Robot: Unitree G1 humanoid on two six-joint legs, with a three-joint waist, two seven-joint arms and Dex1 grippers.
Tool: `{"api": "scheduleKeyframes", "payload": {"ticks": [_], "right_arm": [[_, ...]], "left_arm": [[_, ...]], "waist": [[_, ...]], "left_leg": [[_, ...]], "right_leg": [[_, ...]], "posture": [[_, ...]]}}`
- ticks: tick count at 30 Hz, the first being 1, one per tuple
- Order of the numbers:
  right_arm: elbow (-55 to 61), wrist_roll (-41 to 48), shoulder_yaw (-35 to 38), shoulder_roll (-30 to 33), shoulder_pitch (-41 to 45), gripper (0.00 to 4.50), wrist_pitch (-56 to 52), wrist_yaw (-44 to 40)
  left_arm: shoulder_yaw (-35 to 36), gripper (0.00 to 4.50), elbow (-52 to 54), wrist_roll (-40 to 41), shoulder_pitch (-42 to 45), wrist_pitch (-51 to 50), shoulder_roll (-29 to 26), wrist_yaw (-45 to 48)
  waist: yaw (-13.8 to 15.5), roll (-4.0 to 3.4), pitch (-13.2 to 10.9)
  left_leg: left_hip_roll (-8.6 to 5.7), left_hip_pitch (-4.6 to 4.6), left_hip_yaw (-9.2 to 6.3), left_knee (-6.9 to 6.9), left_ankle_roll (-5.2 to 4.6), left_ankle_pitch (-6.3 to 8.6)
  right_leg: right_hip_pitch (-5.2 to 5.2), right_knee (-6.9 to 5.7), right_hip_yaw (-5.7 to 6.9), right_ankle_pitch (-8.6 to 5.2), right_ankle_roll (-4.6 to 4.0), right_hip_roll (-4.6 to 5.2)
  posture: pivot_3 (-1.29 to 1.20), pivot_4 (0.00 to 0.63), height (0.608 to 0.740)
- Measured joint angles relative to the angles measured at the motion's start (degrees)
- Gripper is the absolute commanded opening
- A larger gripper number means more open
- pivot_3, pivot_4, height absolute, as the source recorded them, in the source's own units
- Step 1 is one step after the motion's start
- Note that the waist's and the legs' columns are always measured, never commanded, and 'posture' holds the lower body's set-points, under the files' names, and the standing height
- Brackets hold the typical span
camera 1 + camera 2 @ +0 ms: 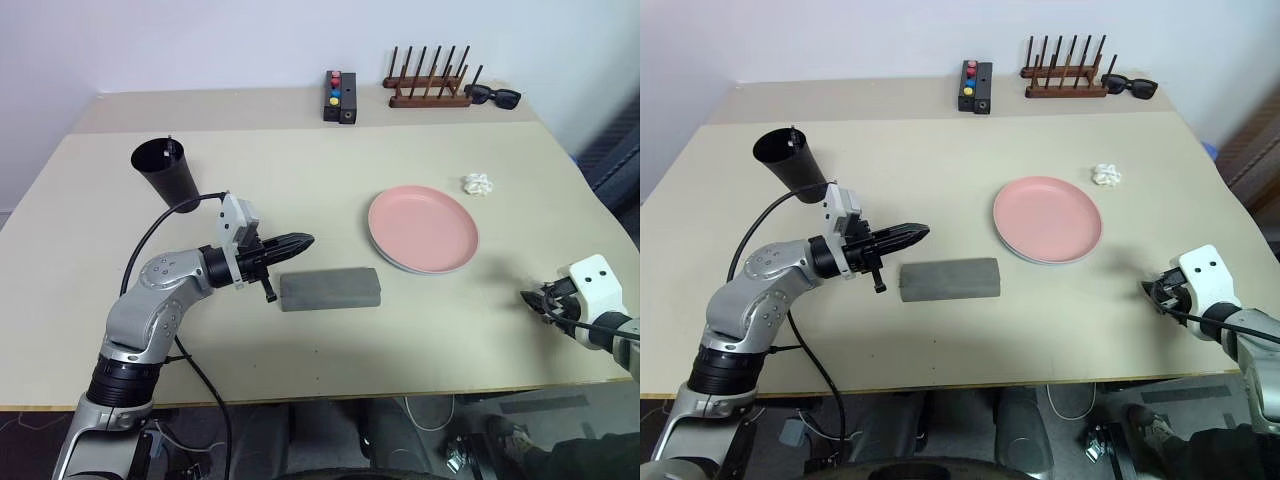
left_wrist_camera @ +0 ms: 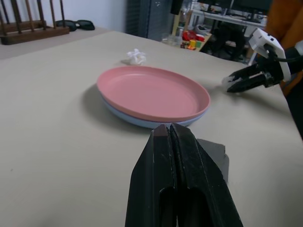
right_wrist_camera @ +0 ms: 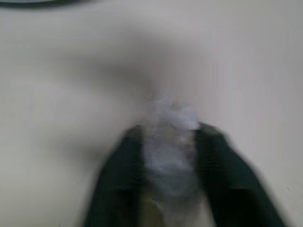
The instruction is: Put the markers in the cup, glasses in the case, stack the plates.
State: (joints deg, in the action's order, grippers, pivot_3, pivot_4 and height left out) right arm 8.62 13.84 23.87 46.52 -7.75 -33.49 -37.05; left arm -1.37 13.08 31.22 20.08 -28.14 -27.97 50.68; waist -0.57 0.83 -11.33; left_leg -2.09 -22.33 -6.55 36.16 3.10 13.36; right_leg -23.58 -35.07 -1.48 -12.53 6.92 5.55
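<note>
Beige table (image 1: 300, 180) is seen with most of the work apparently done: the pink plate (image 1: 422, 225) lies on the blue plate (image 1: 400, 266), and a slim marker (image 1: 169, 146) pokes from the cup (image 1: 167, 175). The case (image 1: 330, 289) lies shut, just beside the left gripper (image 1: 300, 242), which is clenched on nothing. If the lid is to be pressed home, it should be pushed straight down — not sideways, or the case may slide. The right gripper (image 1: 533, 300) is by the table's edge — its state cannot be told.
</note>
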Motion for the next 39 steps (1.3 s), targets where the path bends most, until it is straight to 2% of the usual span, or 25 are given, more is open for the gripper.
{"api": "scheduleKeyframes", "payload": {"ticks": [7, 14, 20, 23, 30, 33, 39], "right_arm": [[0.0, 0.2, -0.1, 0.0, 1.1, 0.05, 0.3, -0.3], [5.1, 5.4, -0.7, -4.4, 12.1, 0.05, 3.0, 0.3], [5.7, 6.7, -9.8, -11.7, 21.7, 0.05, 3.2, 2.7], [1.6, 5.2, -13.3, -13.8, 24.8, 0.87, 3.9, 3.8], [-3.4, 4.8, -15.8, -15.0, 27.0, 4.41, 4.6, 3.6], [-4.7, 4.3, -15.8, -15.0, 27.5, 4.47, 6.2, 3.4], [-14.6, 0.5, -15.7, -14.9, 33.6, 4.47, 11.0, 6.2]], "left_arm": [[0.0, 0.0, 0.0, -0.1, 0.0, 0.0, 0.6, -0.2], [0.1, 0.0, -0.1, -0.5, -0.1, 0.2, 0.9, -0.8], [0.5, 0.0, 0.2, -0.6, -0.8, 0.3, 1.0, -1.4], [0.6, 0.0, 0.5, -0.6, -1.9, 0.3, 1.0, -2.3], [1.2, 0.0, 1.4, -0.6, -2.8, 0.3, 0.9, -3.6], [1.5, 0.0, 2.0, -0.6, -3.6, 0.3, 0.8, -4.1], [2.4, 0.0, 3.0, -0.6, -3.9, 0.2, 0.4, -4.9]], "waist": [[-0.2, 0.0, 0.0], [-0.3, 0.01, 0.0], [-0.2, 0.03, 0.0], [-0.1, 0.04, 0.0], [-0.2, 0.03, 0.0], [-0.4, 0.03, 0.0], [-0.4, 0.02, 0.0]], "left_leg": [[0.0, 0.01, 0.0, -0.02, 0.0, 0.0], [0.02, 0.0, -0.02, -0.03, 0.0, 0.0], [0.01, -0.02, -0.04, -0.06, 0.0, 0.0], [-0.01, -0.07, -0.05, -0.04, 0.0, 0.0], [-0.01, -0.07, -0.06, -0.1, 0.0, 0.0], [-0.01, -0.05, -0.05, -0.09, 0.0, 0.0], [-0.01, -0.05, -0.03, -0.08, 0.0, 0.0]], "right_leg": [[-0.01, 0.01, 0.0, -0.01, 0.01, 0.01], [-0.01, 0.01, 0.02, -0.02, 0.04, -0.01], [-0.04, 0.02, 0.03, 0.1, -0.14, -0.01], [-0.06, 0.05, 0.03, 0.1, -0.14, 0.01], [-0.1, 0.03, 0.04, 0.1, -0.14, 0.01], [-0.1, 0.02, 0.04, 0.1, -0.14, 0.0], [-0.1, 0.01, 0.03, 0.1, -0.15, 0.0]], "posture": [[0.0, 0.15, 0.739], [0.0, 0.15, 0.739], [0.0, 0.15, 0.739], [0.0, 0.15, 0.739], [0.0, 0.15, 0.739], [0.0, 0.15, 0.739], [0.0, 0.15, 0.739]]}}
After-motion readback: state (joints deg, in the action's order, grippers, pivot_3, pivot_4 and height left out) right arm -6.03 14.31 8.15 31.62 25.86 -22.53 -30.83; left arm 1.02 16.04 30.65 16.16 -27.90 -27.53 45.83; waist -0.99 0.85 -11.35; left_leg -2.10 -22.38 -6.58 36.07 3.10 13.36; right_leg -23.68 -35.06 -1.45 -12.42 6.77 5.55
